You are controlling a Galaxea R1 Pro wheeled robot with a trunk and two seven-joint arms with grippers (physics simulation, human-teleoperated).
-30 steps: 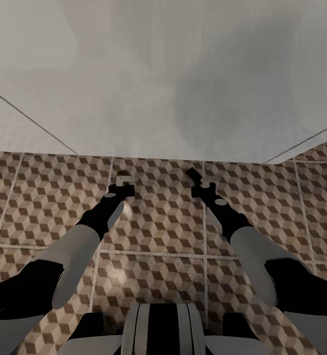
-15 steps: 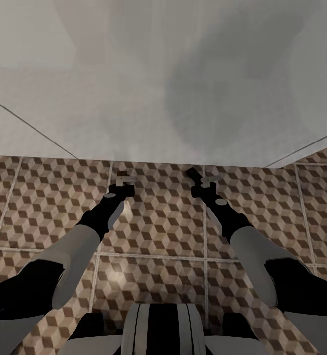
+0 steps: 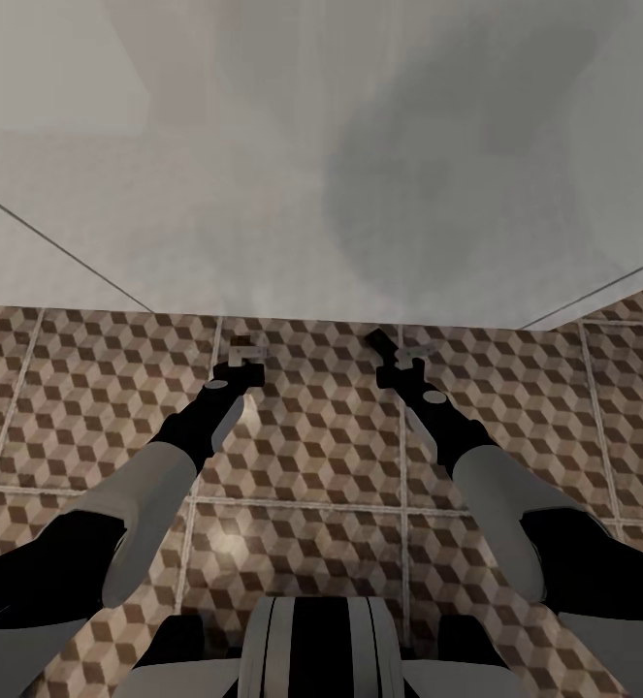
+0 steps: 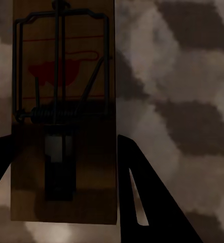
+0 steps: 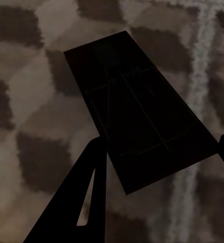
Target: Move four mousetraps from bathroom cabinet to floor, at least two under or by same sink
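Note:
Both arms reach down over the bathroom floor (image 3: pixel 311 456) with its cube-pattern tiles. My left gripper (image 3: pixel 246 357) is shut on a mousetrap (image 3: pixel 245 343). In the left wrist view this mousetrap (image 4: pixel 64 101) is a brown board with a wire spring and a red mark, held between the dark fingers (image 4: pixel 142 202). My right gripper (image 3: pixel 389 357) is shut on a second mousetrap (image 3: pixel 376 341). That mousetrap (image 5: pixel 142 121) looks almost black in shadow and hangs close above the tiles. The cabinet is out of view.
A flat white surface (image 3: pixel 263 194) rises from the floor just beyond both grippers, with a broad grey shadow on it. I cannot tell whether it belongs to the sink's vanity. Open tiled floor lies on both sides of the arms.
The head view shifted slightly a second ago and the shadow on the white surface grew. Both arms and the traps they hold have stayed put.

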